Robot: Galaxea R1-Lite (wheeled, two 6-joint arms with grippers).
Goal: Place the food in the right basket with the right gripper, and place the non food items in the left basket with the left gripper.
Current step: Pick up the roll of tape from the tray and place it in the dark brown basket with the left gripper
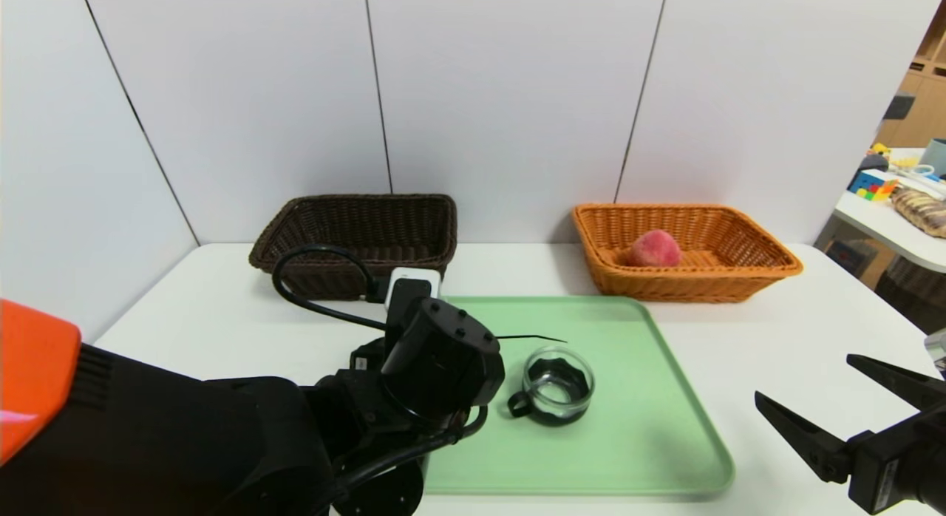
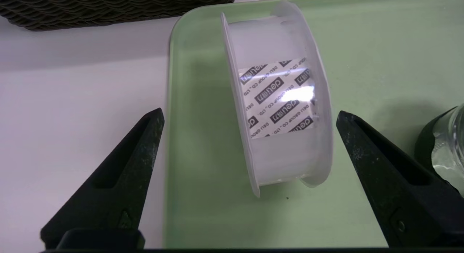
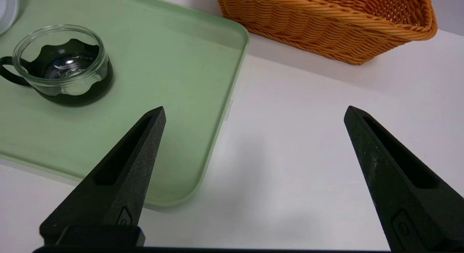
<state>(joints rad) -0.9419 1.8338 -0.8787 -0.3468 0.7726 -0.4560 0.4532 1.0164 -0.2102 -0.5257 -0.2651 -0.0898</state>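
I am holding two grippers over the work, both spread wide and neither pinching anything. My left gripper (image 2: 250,115) is hovering over the left part of the one green tray (image 1: 650,442), its two fingers standing apart, one on each side of the one white plastic ring (image 2: 284,155). That ring is standing upright on its edge on the tray, with a printed label facing up, and in the head view my left arm (image 1: 436,353) is hiding it

My right gripper (image 3: 255,110) is waiting off to the right of the tray, above the white table (image 1: 746,338), with its two fingers parted and nothing between them

I am counting two baskets behind the work. One peach (image 1: 656,248) is resting inside the orange-tan basket (image 1: 680,287) at the right, and nothing else is lying in there with it. The dark brown basket (image 1: 355,205) at the left is showing no items in the part I am seeing

One clear glass cup (image 1: 558,387) is sitting upright on the tray, to the right of the ring, its single black handle pointing toward my left side. So I am counting two non-food items on the tray, one ring and one cup
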